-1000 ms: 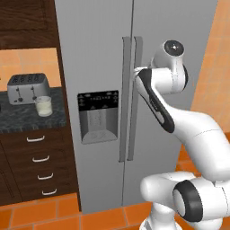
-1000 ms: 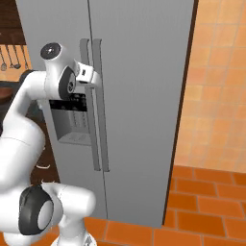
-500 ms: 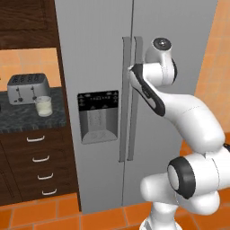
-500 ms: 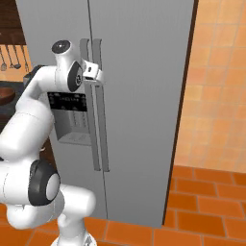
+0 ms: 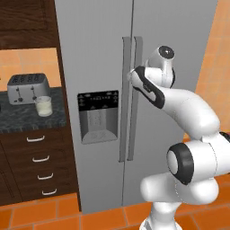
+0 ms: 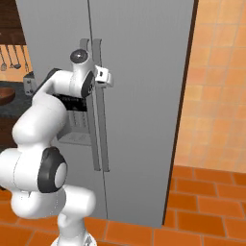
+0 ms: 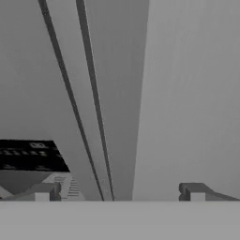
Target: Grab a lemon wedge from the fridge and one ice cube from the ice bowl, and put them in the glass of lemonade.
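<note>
Arm raised to the fridge's paired handles, doors shut.

From the left base camera the arm bends up and forward, wrist level with the upper handles (image 5: 129, 96) of the fridge (image 5: 96, 54), which run vertically; the glass of lemonade (image 5: 43, 106) stands upright on the counter (image 5: 27, 119) beside the toaster (image 5: 27, 87). From the right, the gripper (image 6: 108, 77) sits just beside those handles. The hand camera shows the fingertips (image 7: 43, 192) spread wide (nothing between them), the handles running lengthwise.
</note>
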